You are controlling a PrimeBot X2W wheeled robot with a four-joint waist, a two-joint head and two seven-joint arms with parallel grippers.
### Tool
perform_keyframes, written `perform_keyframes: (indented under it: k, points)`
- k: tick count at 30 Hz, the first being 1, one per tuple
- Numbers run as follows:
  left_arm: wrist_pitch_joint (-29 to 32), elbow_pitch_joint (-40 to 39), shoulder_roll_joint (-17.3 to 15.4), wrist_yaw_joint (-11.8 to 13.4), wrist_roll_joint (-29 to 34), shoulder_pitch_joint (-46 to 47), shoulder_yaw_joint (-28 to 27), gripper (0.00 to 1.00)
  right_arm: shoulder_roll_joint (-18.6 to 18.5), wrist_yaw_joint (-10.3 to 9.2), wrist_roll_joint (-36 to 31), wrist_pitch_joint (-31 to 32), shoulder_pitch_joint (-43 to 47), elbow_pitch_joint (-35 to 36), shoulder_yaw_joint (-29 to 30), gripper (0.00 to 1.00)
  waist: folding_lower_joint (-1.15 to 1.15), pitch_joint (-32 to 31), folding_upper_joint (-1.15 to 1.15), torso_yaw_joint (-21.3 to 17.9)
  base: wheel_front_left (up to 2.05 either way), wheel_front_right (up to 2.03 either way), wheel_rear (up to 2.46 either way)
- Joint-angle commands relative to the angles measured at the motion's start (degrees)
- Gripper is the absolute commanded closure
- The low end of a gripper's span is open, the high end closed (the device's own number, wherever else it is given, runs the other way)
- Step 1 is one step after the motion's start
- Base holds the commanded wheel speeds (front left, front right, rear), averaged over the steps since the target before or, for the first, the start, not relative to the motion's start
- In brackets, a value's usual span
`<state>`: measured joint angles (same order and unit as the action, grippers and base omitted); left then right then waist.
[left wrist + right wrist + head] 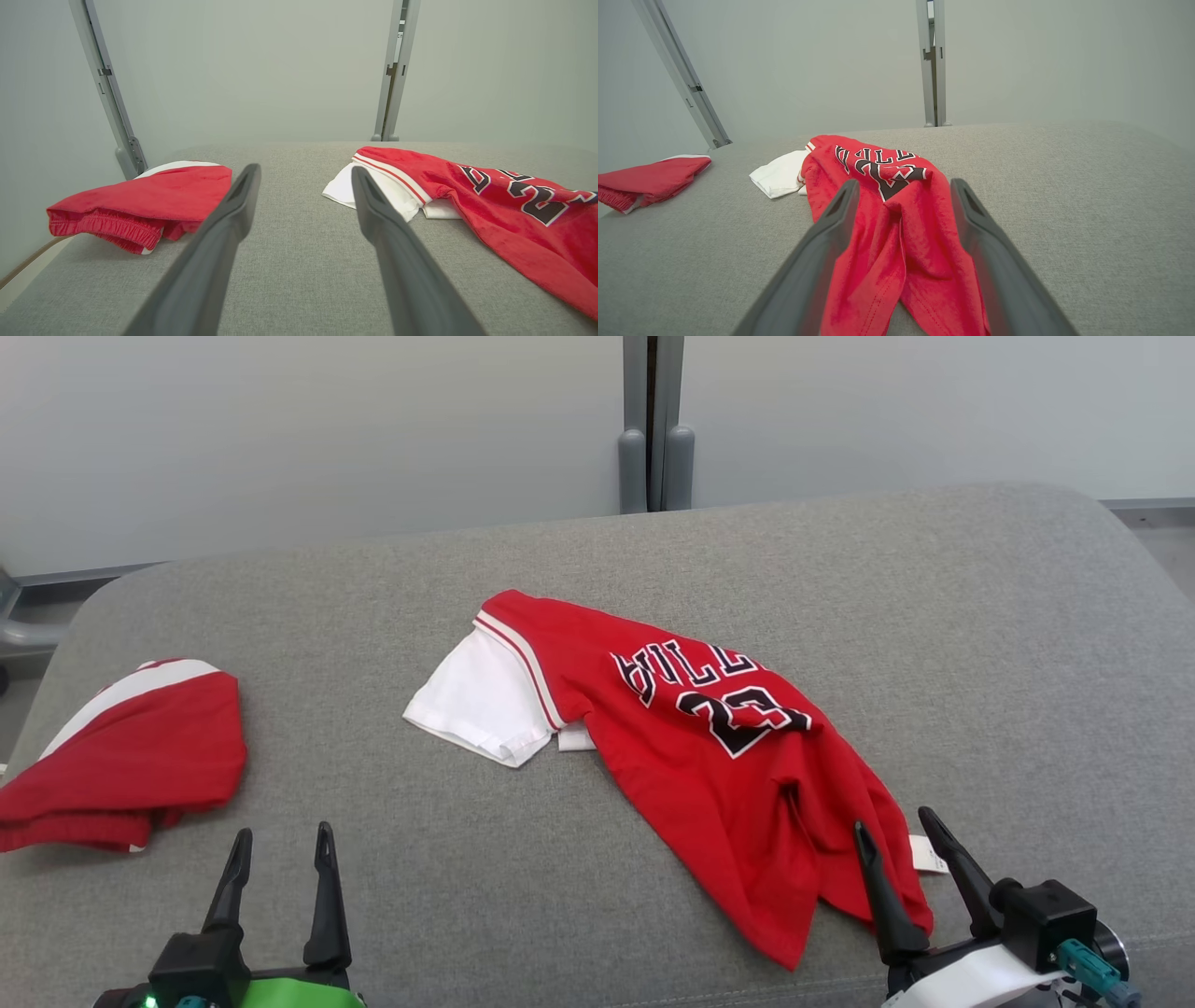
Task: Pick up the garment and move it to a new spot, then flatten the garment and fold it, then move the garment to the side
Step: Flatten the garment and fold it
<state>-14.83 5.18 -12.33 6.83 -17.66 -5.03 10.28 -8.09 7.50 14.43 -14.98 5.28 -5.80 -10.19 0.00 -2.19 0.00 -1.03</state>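
Red jersey [709, 756] lies crumpled mid-surface, white sleeve out, not flattened or folded; pick-up, flatten, fold and set-aside all look left to do. Right gripper [892, 821] spread wide, empty, at its near hem; left gripper [285, 831] spread wide, empty, over bare fabric. Second red garment [131, 756] bunched far left. Grey padded surface [934, 616], pale wall [327, 429], metal post [653, 420] behind

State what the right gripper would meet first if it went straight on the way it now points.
Can't be told for sure: the red jersey's crumpled lower part lies ahead of the open right gripper, but height over it is unclear.
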Motion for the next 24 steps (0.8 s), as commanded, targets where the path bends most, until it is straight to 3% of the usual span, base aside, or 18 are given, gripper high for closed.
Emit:
perform_keyframes:
  k: [1,16,24]
  points:
    - [0.3,-0.7,-0.2,0.4,0.3,-0.9,0.3,0.00,-0.1,-0.02,0.0,-0.2,-0.3,0.2,0.3,0.00,0.00,0.0,0.00,0.1,0.00,0.00,0.00]
    - [1.2,-1.6,-0.7,0.7,-0.1,-1.2,1.3,0.00,-0.3,-0.02,0.1,-0.2,-0.9,0.2,0.6,0.00,0.00,0.4,0.00,0.8,0.00,0.00,0.00]
    - [3.6,-1.1,-0.6,-0.4,-1.6,-0.1,2.1,0.00,-1.5,-0.02,0.7,0.9,-0.9,-1.2,-4.0,0.00,0.00,1.0,0.00,1.2,0.00,0.00,0.00]
